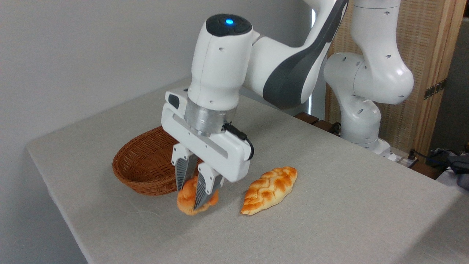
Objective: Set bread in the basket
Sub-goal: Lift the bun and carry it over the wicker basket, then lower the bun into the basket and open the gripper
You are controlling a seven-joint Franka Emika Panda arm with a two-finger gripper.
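The bread (187,200), a small round orange-golden bun, is pinched between the two fingers of my gripper (190,200), which is shut on it. The bun sits at or just above the tablecloth, tilted, right in front of the basket's near rim. The basket (141,161) is an oval brown wicker one, lying behind and to the left of the gripper; its right part is hidden by the gripper body. I see nothing inside the visible part of the basket.
A longer braided golden loaf (269,190) lies on the table (329,220) just right of the gripper. The arm's base (361,121) stands at the table's far right edge. The table's left and front edges are close by.
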